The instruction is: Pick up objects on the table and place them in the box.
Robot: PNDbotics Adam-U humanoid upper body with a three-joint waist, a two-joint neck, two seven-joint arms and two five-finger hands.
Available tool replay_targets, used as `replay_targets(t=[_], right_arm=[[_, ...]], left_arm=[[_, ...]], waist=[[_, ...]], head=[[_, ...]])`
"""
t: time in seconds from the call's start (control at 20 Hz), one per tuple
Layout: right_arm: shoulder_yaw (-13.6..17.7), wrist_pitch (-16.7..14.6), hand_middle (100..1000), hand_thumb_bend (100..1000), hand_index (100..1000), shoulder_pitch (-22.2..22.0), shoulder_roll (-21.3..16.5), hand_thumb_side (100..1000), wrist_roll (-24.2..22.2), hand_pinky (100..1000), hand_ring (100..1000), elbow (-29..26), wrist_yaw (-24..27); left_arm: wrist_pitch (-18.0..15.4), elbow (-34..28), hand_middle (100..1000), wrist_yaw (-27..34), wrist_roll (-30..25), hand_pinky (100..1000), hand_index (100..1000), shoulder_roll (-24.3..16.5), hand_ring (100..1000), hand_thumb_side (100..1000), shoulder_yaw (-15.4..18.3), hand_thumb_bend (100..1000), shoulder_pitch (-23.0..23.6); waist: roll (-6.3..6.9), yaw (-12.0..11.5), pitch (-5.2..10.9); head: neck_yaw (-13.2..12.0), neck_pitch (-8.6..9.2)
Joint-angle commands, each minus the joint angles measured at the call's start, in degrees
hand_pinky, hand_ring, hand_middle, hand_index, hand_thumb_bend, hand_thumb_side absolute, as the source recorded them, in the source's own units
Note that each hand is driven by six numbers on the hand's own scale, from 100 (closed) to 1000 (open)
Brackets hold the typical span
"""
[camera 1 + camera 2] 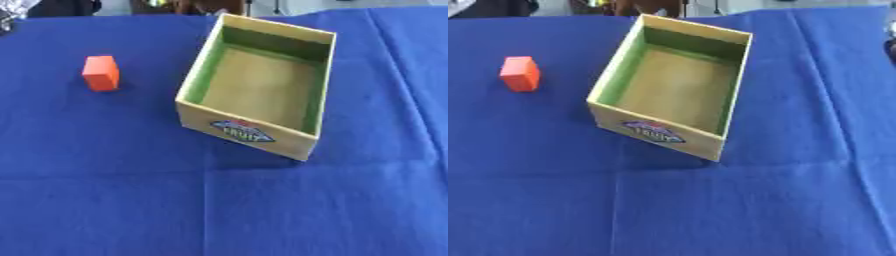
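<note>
We see no hand; orange block [101, 73] stands left of box [194, 72], so left arm nearer

block [101, 73], left of box: orange-red all over, top face lighter, near face deeper red-orange, no pattern.

box [311, 75]: pale yellow outer walls and rim; inner walls green, darker green on far wall; floor dull tan-olive.

label [241, 131] on near outer wall of box: diamond-shaped, blue with white lettering, touch of red at top edge.

tablecloth [105, 200]: solid deep blue, plain, faint lighter crease lines running across near part and down right side; darker blue shadow just near box.
</note>
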State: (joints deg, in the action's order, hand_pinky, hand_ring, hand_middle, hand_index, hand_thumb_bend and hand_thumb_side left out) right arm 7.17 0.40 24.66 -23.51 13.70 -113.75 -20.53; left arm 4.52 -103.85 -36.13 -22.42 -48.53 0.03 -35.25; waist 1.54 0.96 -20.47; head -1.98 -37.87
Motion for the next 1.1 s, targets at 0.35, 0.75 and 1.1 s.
replay_targets(t=[0.35, 0.75, 1.1], right_arm=[[-0.4, -0.2, 614, 100, 781, 0.3, -2.0, 609, -1.0, 751, 654, -0.8, 0.5], [-0.7, -0.2, 611, 100, 780, 0.2, -2.0, 596, -1.4, 752, 652, -0.8, 0.5], [-0.8, -0.2, 608, 100, 779, 0.2, -1.9, 606, -1.7, 753, 650, -0.8, 0.5]], left_arm=[[-9.6, 14.0, 854, -10.5, -11.1, 715, 970, -3.9, 837, 973, -4.5, 491, -9.8], [-15.2, 23.4, 920, -14.0, -19.5, 761, 1000, -1.8, 874, 875, -8.1, 684, -15.7], [-17.1, 29.4, 960, -15.1, -25.7, 782, 1000, 0.3, 888, 796, -8.8, 740, -18.6]], waist=[[-0.15, 0.7, 0.93], [0.05, 1.2, 0.57], [0.57, 1.7, 0.13]], head=[[-0.8, 1.15], [-0.8, 2.01], [-0.7, 2.61]])
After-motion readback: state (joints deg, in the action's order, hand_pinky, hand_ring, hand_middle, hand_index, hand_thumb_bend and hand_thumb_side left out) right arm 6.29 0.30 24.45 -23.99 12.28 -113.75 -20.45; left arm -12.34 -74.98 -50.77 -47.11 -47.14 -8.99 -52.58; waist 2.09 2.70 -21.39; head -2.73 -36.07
